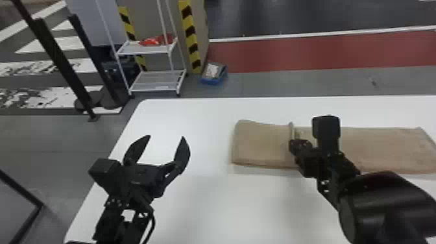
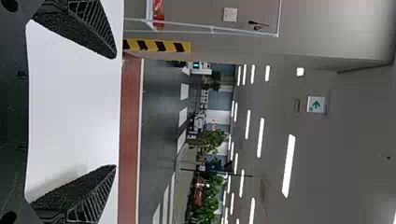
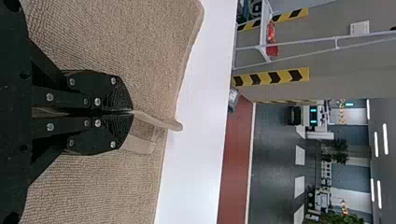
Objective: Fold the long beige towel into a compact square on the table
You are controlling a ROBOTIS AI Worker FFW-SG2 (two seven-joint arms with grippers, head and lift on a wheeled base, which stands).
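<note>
Towel (image 1: pixel 386 149): long beige rectangle, finely ribbed cloth
Place: lying crosswise on the white worktop (image 1: pixel 207 194)
Left end: folded over the middle
Flap edge: slightly raised, pinched in the right tool (image 1: pixel 294 145)
Right part: spread flat

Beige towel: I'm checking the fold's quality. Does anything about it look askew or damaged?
One small oddity: an edge of the towel stands up where the right gripper pinches it, probably just part of folding. A pale strip, perhaps a label, shows beside its fingers. I see no stain or tear.
</note>
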